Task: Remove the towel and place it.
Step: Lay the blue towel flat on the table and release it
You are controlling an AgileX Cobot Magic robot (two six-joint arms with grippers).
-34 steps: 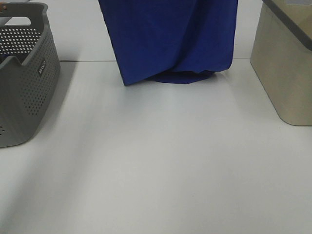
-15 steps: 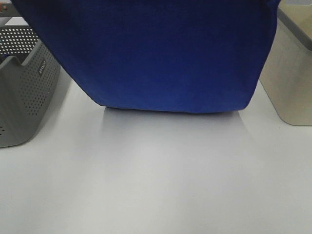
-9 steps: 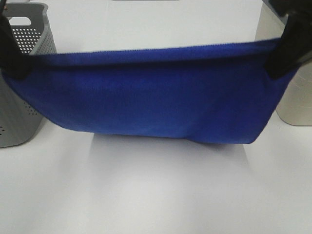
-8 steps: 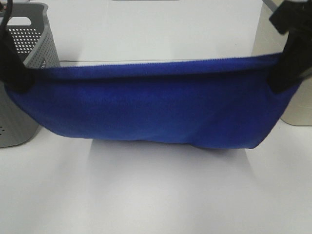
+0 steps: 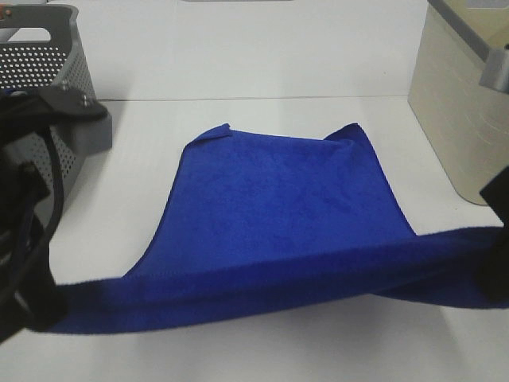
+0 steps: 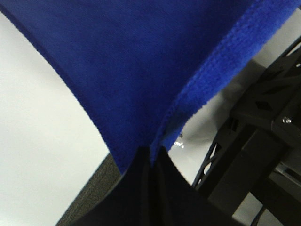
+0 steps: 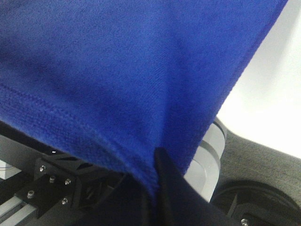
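Now, the towel [image 5: 278, 207] lies half-spread on the table [image 5: 238, 350], its far edge at twelve o'clock. Your left fingers [image 6: 141, 183] and right fingers [image 7: 167, 183] pinch its raised near corners. Lower both evenly toward six o'clock, taut, then release.

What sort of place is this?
Probably a robotics lab bench: a plain white table, a grey perforated basket, and a blue towel pinched by the left end effector and right end effector.
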